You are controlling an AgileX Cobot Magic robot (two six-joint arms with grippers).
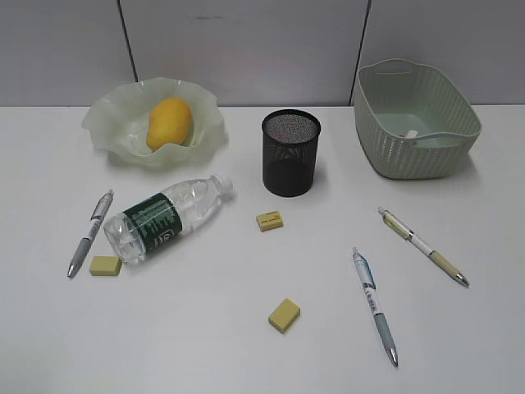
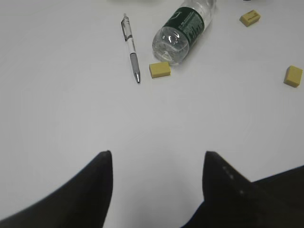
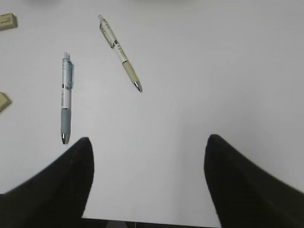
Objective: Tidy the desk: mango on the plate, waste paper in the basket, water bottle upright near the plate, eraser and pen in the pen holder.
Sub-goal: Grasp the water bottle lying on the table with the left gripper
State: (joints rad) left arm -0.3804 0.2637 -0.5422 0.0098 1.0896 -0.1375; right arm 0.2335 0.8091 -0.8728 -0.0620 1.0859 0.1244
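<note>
The mango [image 1: 168,123] lies in the plate [image 1: 107,125] at the back left. The water bottle [image 1: 164,217] [image 2: 183,31] lies on its side in front of the plate. The pen holder [image 1: 290,153] stands mid-desk and the basket [image 1: 414,123] at the back right; a white bit [image 1: 410,134] shows inside it, perhaps the waste paper. Three pens [image 1: 90,232] [image 1: 375,305] [image 1: 422,245] and three yellow erasers [image 1: 106,265] [image 1: 269,220] [image 1: 284,314] lie flat. My left gripper [image 2: 157,154] and right gripper [image 3: 148,140] hang open and empty over bare desk, outside the exterior view.
The left wrist view has a pen [image 2: 130,47] and an eraser [image 2: 159,69] beside the bottle's base. Two pens [image 3: 66,97] [image 3: 120,51] lie ahead of my right gripper, with the desk's front edge [image 3: 142,219] just below its fingers.
</note>
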